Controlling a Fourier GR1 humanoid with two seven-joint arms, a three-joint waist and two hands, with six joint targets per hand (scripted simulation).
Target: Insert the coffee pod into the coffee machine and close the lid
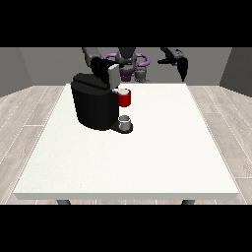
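The black coffee machine (pixel 93 106) stands on the white table (pixel 147 157), left of centre. Its grey lid (pixel 113 75) is raised, tilted up over the red pod holder (pixel 125 99). A pale patch shows at the holder's top; whether that is the coffee pod I cannot tell. The hand at the view's left (pixel 101 66) is right behind the lid's upper edge and seems to touch it. The hand at the view's right (pixel 182 68) hangs in the air over the table's far right edge, away from the machine, its fingers pointing down and holding nothing.
A small grey cup (pixel 125 121) sits on the machine's base under the holder. The robot's torso (pixel 129 64) is behind the table's far edge. Bare white table stretches in front of and to the right of the machine.
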